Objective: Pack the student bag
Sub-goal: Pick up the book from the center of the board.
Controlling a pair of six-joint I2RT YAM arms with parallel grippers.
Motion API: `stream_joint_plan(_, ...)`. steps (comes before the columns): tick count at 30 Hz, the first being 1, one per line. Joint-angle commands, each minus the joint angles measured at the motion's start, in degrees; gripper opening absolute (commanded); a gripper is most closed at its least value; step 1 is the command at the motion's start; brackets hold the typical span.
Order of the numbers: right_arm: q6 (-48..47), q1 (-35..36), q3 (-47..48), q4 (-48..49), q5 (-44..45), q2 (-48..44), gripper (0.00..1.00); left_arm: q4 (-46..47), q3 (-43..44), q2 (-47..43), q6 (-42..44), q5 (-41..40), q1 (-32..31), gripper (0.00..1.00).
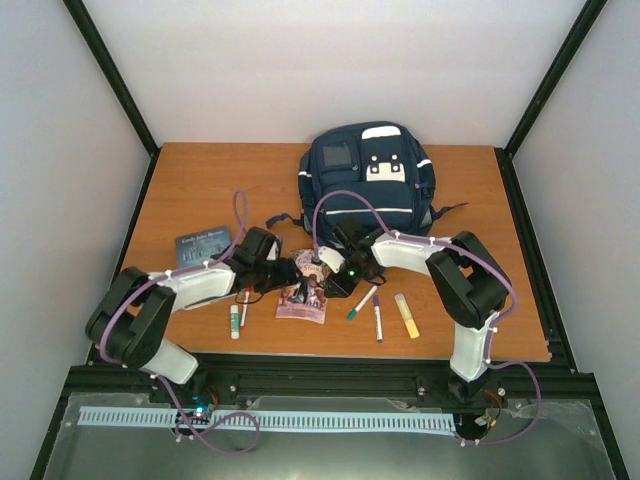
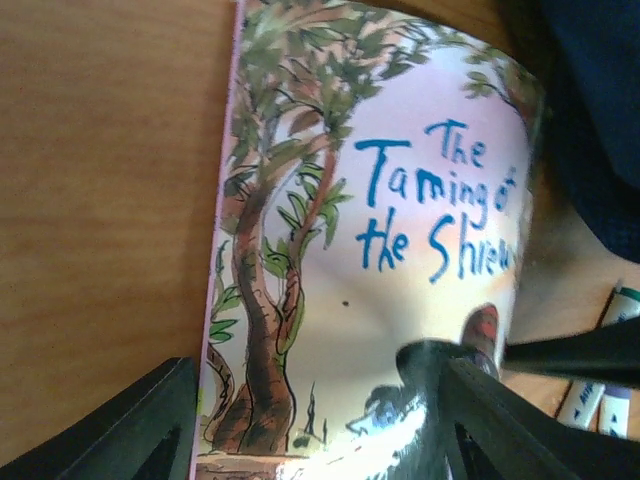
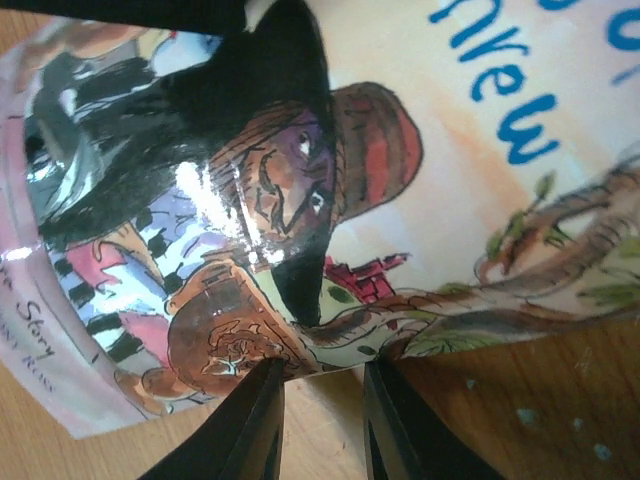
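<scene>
The student bag [image 1: 368, 185] lies at the back middle of the table, navy with white trim; a corner of it shows in the left wrist view [image 2: 600, 120]. In front of it lies a thin picture book, "The Taming of the Shrew" [image 1: 303, 298], its cover bowed upward [image 2: 400, 200]. My left gripper [image 1: 291, 272] is open wide over the book's lower part [image 2: 318, 385], one finger at the spine edge, the other over the cover. My right gripper [image 1: 336, 279] stands narrowly open [image 3: 322, 368], its tips against the book's [image 3: 400, 150] raised edge, with bare wood between them.
A dark book [image 1: 203, 245] lies at the left. A glue stick [image 1: 234, 320] and a red pen [image 1: 244, 305] lie near the front left. A green marker [image 1: 362, 302], a purple marker [image 1: 377, 318] and a yellow highlighter [image 1: 406, 315] lie right of the picture book.
</scene>
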Motion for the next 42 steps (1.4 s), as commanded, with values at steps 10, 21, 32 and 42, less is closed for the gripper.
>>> stream_joint_plan(10,-0.8,1.3,-1.1,0.1,7.5,5.0,0.24,0.4,-5.3,-12.5,-7.1,10.4,-1.4,0.66)
stream_joint_plan(21,-1.1,1.3,-1.4,0.2,8.4,5.1,0.25,14.6,-11.5,-19.5,-12.1,17.0,-1.4,0.57)
stream_joint_plan(32,-1.0,1.3,-1.3,0.1,8.4,5.3,0.26,19.3,-14.3,-24.4,-14.0,14.6,-1.4,0.54)
stream_joint_plan(42,-1.1,1.3,-1.3,0.0,8.1,5.5,0.26,2.8,-9.3,-21.9,-12.2,7.9,-1.4,0.57)
